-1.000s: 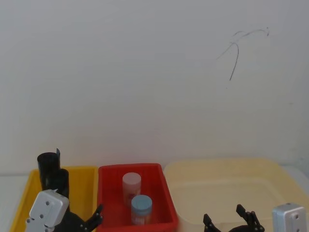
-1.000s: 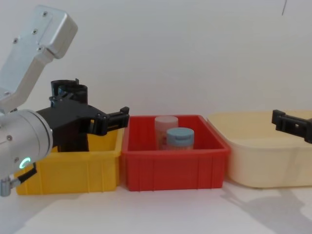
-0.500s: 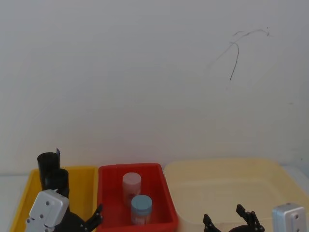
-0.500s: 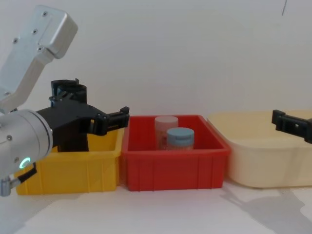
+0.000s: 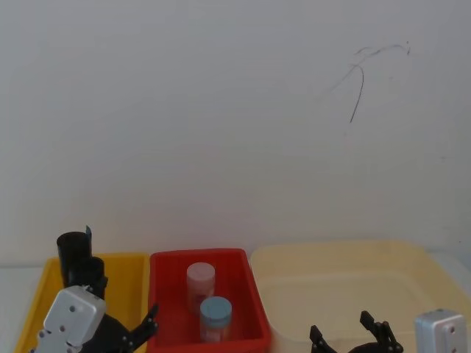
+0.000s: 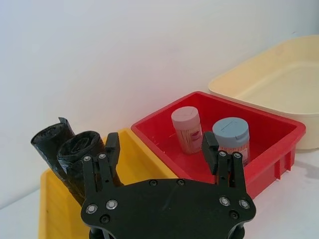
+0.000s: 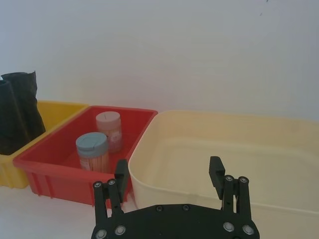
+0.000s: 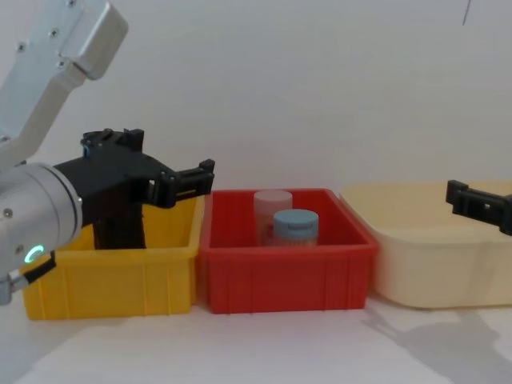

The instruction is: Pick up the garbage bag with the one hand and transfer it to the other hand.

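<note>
The garbage bag stands upright in the yellow bin, at the end near the left gripper, and rises above the bin's walls. It sits just beyond one finger, outside the gap. That gripper's fingers are spread wide and hold nothing. Beyond the gap, a pink-lidded jar and a blue-lidded jar stand in the red bin. The right gripper, likewise spread and empty, hovers well apart over the cream tub.
</note>
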